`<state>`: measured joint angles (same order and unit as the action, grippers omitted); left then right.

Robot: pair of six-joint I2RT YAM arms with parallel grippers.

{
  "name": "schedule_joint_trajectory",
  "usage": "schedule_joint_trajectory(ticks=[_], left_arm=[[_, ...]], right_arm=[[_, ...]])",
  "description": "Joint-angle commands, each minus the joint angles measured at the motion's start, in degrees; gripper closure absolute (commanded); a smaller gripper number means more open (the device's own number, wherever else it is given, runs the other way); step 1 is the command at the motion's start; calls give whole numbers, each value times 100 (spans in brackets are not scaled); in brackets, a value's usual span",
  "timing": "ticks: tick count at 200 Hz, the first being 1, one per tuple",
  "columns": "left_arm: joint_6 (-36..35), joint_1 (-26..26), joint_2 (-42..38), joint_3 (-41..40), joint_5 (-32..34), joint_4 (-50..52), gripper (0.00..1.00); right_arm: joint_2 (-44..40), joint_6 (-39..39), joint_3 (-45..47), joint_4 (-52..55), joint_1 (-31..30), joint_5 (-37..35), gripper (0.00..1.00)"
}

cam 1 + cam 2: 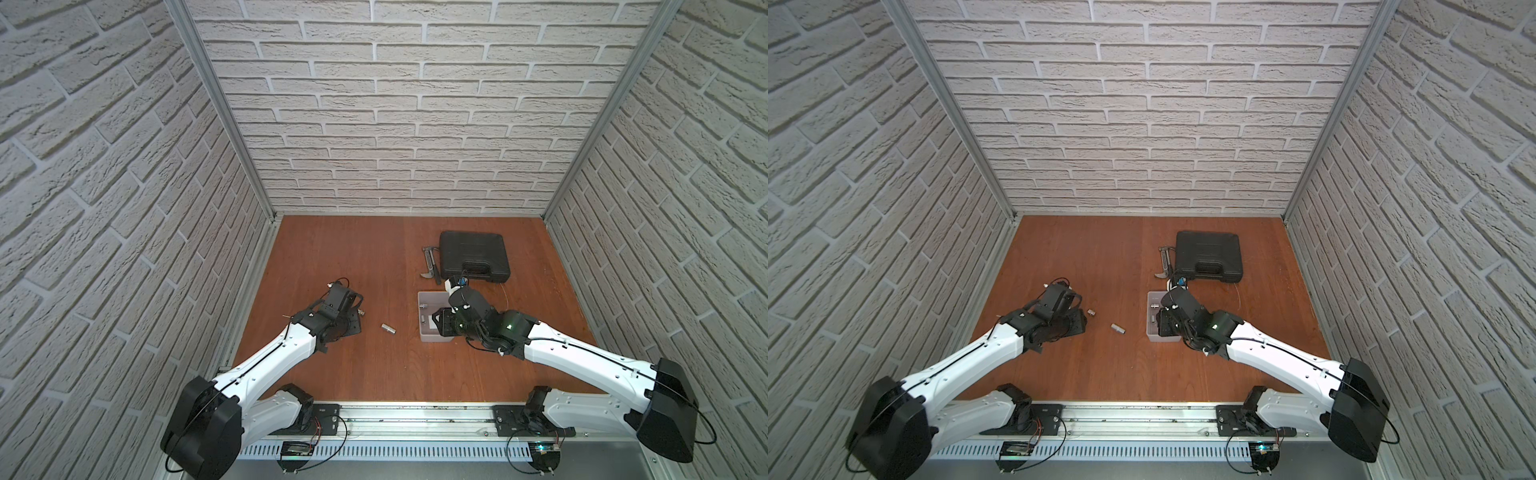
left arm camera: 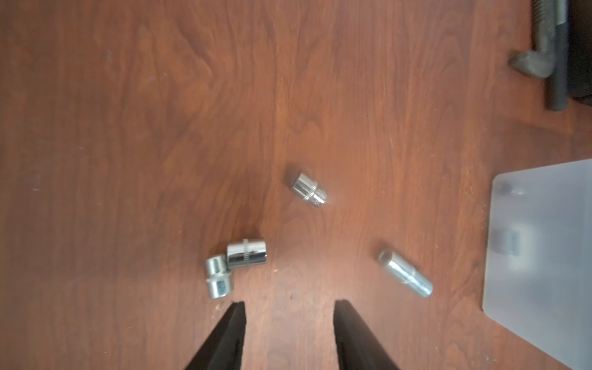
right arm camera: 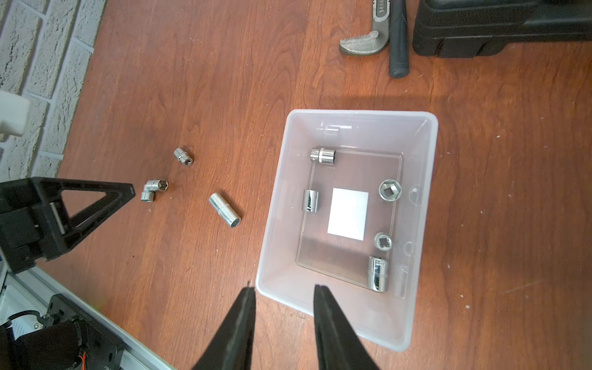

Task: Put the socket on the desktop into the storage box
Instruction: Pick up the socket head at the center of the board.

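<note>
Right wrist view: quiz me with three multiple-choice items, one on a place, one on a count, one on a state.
1. Where does the long socket lie?
A) in the storage box
B) on the desktop, beside the box
C) on the black case

2. How many sockets lie in the storage box?
A) two
B) five
C) eight

3. How is the right gripper?
A) open, empty
B) shut on a socket
C) shut on the wrench

Answers:
1 B: it lies on bare wood, apart from the box wall.
2 B: five chrome sockets show on the box floor.
3 A: its fingers stand apart with nothing gripped between them.
</note>
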<state>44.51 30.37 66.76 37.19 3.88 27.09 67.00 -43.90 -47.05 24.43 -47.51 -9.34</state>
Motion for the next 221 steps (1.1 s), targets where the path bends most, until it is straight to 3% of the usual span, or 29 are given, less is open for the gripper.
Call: schedule_joint_trajectory(ticks=[1, 55, 221], left_arm=[[-189, -40, 399, 328, -131, -379, 51], [-499, -54, 1149, 942, 107, -398, 49], [-635, -170, 2173, 1193, 214, -615, 54]], right_arm=[[-104, 102, -115, -8, -35, -144, 64], [-138, 97, -153, 36, -46, -139, 65], [-73, 61, -30, -95, -39, -86, 65]])
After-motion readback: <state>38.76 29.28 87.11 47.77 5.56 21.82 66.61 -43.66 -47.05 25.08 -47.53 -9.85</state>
